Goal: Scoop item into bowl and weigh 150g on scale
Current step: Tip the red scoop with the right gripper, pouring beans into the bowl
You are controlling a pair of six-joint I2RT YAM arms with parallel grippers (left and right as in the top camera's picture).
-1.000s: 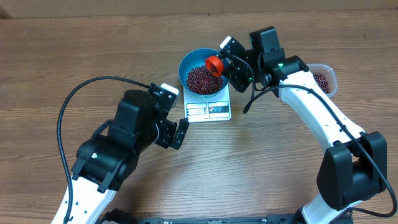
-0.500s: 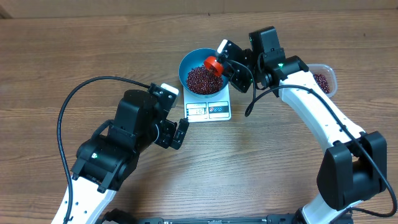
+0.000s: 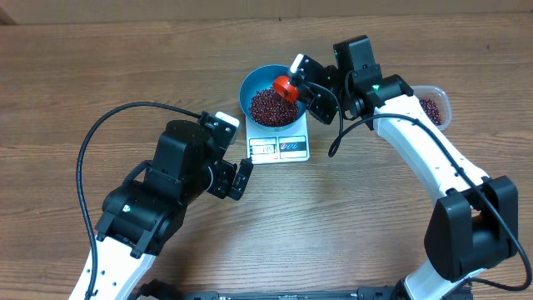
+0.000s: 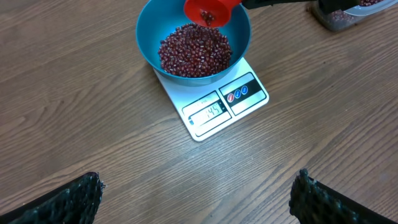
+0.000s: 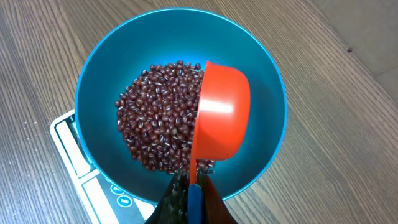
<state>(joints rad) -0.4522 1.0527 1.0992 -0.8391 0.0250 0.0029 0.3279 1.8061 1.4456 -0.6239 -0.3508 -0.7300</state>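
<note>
The blue bowl [image 3: 246,86] stands on the white scale [image 3: 279,147] and holds a heap of dark red beans [image 3: 268,107]. My right gripper [image 3: 300,82] is shut on the blue handle of a red scoop [image 3: 286,86]. In the right wrist view the scoop [image 5: 221,112] is tipped on its side over the beans [image 5: 155,124], inside the bowl [image 5: 87,81]. My left gripper [image 4: 198,180] stands wide open and holds nothing, over bare wood just left of the scale [image 4: 224,102]. The scale's display shows digits that look like 145.
A clear plastic container [image 3: 433,107] with more beans sits to the right of the bowl, behind my right arm. A black cable [image 3: 92,137] loops over the table on the left. The table is brown wood.
The scoop has turned slightly with my right gripper. The left arm has not moved.
</note>
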